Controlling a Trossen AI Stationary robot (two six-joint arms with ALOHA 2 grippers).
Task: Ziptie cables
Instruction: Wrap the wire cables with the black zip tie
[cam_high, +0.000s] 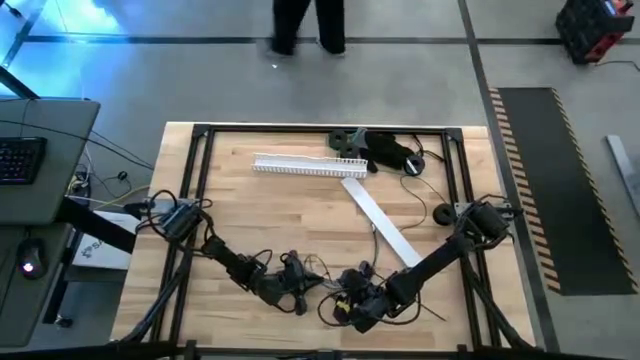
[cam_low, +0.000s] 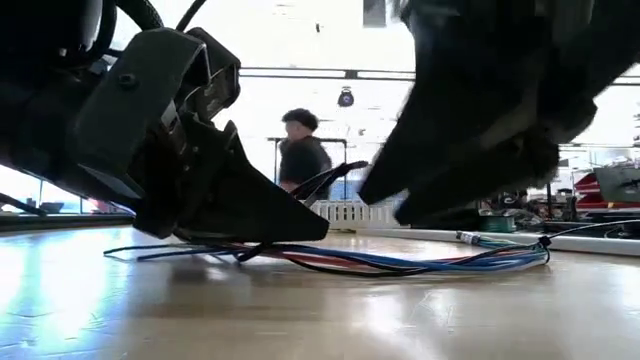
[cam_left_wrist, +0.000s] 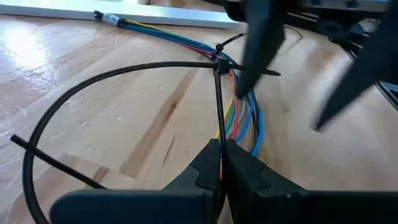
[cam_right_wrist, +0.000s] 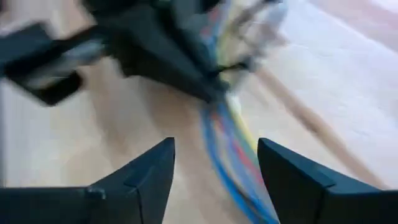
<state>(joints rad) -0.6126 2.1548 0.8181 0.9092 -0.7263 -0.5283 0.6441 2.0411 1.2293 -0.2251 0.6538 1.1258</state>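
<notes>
While the left tool pinches the black tie looped round the cables lying on the counter, the right tool hangs spread just beside them; I think tightening comes next, needing a steady pull; only the left wrist view shows the loop, and the low view shows a person far behind.

Tight at the near edge, open wood in the middle.

Your two grippers crowd each other at the table's near side: the left gripper is pinched on a black zip tie whose wide loop sweeps beside it, and the right gripper, fingers apart, hangs just over the cables. Farther back, a white strip lies diagonally, with a ribbed white strip and a black gadget along the far edge. Bare wood lies open between them and the left arm.
</notes>
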